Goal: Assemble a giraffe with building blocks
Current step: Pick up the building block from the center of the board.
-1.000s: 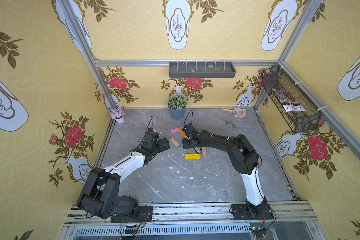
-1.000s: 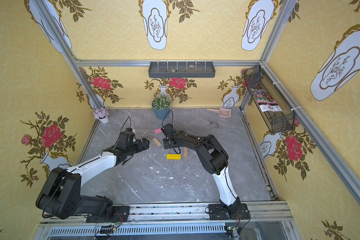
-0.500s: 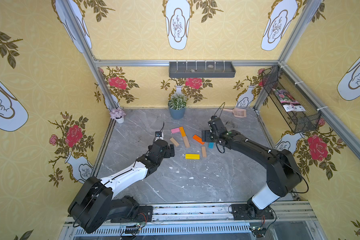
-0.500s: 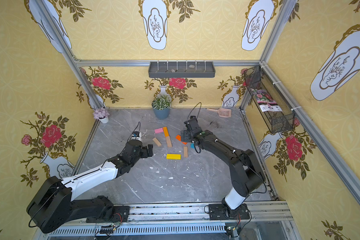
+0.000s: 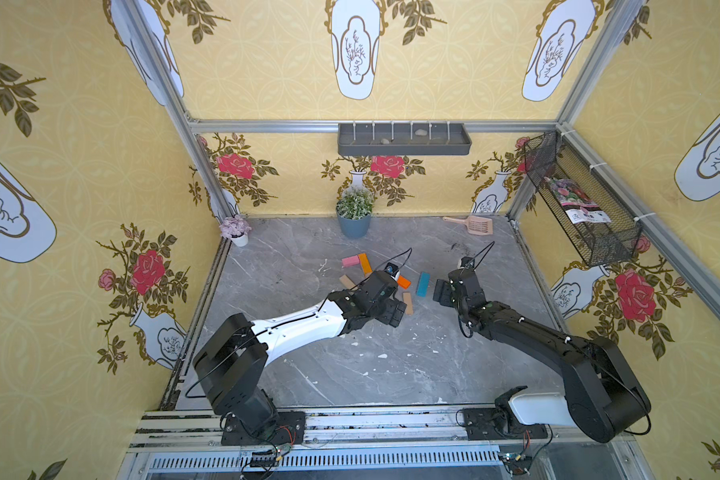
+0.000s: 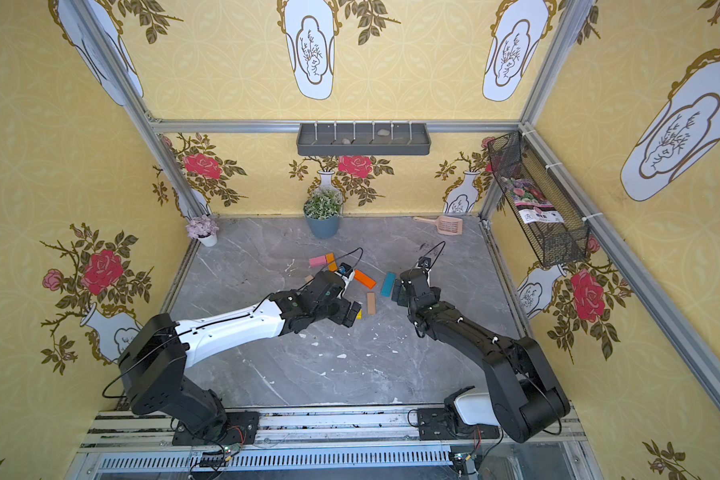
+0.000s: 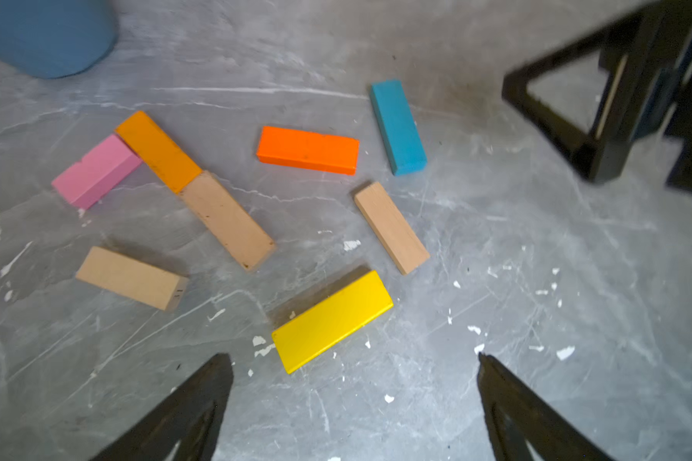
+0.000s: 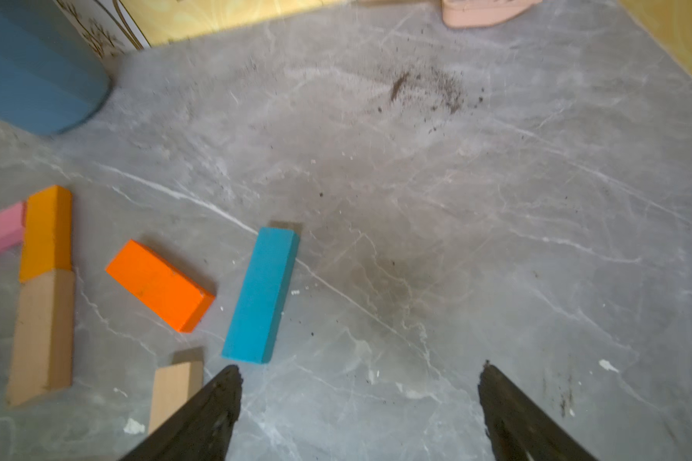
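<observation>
Yellow block (image 7: pixel 332 321) sits loose before spread left end effector (image 7: pixel 352 357), probably next neck piece; right end effector (image 8: pixel 359 365) spread, empty.

Matt painted wooden building blocks (image 7: pixel 307 149), three bare-wood, scuffed marble-look table (image 7: pixel 536 259)
</observation>
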You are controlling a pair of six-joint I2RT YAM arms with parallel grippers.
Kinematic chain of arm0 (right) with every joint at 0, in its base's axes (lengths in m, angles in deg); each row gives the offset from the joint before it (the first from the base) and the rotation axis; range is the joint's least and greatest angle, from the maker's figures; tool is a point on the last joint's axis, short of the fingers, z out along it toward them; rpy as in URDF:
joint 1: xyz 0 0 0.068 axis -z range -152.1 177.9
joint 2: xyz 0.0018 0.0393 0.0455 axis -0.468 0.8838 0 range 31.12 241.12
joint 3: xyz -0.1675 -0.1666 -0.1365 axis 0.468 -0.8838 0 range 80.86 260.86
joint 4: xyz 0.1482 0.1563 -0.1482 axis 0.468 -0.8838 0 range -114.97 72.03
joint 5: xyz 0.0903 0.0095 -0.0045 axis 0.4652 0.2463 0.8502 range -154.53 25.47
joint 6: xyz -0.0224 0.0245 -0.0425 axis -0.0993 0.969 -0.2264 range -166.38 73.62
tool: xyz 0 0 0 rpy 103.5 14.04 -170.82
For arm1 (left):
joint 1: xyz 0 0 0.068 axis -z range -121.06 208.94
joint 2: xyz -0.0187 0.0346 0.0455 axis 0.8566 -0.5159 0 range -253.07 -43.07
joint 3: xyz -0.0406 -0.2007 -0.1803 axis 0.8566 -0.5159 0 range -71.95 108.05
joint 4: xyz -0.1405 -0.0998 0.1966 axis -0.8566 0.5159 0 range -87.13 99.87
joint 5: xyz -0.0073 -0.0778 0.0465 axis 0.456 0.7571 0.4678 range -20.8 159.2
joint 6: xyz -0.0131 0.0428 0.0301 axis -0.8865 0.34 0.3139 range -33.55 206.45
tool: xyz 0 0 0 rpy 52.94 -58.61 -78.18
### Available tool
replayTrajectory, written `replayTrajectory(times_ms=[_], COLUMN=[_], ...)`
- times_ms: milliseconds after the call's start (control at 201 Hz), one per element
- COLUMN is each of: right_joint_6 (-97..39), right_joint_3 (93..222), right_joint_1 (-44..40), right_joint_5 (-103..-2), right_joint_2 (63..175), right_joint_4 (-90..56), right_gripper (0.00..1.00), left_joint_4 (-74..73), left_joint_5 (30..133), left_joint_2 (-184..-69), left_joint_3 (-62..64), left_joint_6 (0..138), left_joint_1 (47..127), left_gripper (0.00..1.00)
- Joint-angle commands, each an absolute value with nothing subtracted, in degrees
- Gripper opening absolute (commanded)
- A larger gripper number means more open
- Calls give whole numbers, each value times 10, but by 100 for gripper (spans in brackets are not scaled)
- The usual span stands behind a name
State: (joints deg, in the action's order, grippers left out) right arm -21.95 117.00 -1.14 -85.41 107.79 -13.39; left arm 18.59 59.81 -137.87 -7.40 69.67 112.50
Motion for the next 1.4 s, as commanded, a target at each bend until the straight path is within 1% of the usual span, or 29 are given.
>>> replayTrajectory(times_ms=[0,105,329,503,637,866,926,986,1036,1091,1195,1245,1295,1364,1394], right_joint_6=[-205,-209,-222,-233,-235,-237,-237,-238,-240,-241,-242,-242,-243,-242,-242], right_joint_3=[1171,1178,1163,1154,1154,1155,1155,1154,1153,1151,1151,1153,1156,1156,1154], right_joint_1=[-9,-6,-4,-3,-2,-2,-2,-2,-2,-3,-2,-2,-2,-2,-2], right_joint_5=[-863,-855,-824,-806,-801,-795,-794,-793,-785,-775,-766,-765,-765,-765,-765], right_joint_2=[1081,1090,1067,1050,1054,1056,1053,1054,1053,1052,1057,1061,1062,1059,1057], right_joint_4=[-98,-100,-79,-68,-65,-66,-66,-65,-61,-54,-47,-49,-53,-54,-53], right_gripper=[92,93,93,93,93,94,93,94,94,94,94,94,94,94,95], left_joint_4=[298,340,340,344,357,352,344,339,341,344,336,321,307,301,301], left_joint_5=[654,648,610,639,643,665,667,669,671,668,659,656,649,634,633], left_joint_2=[-1433,-1496,-1556,-1579,-1592,-1605,-1602,-1602,-1606,-1610,-1604,-1594,-1585,-1576,-1573], left_joint_3=[-20,26,48,82,101,95,86,80,82,86,72,54,37,25,22], left_joint_6=[794,815,862,872,880,873,869,865,855,833,789,768,743,691,671], left_joint_1=[1125,1125,1118,1108,1107,1108,1107,1107,1107,1107,1108,1108,1108,1107,1108], left_gripper=[95,89,89,88,88,86,85,80,71,63,58,53,46,31,28])
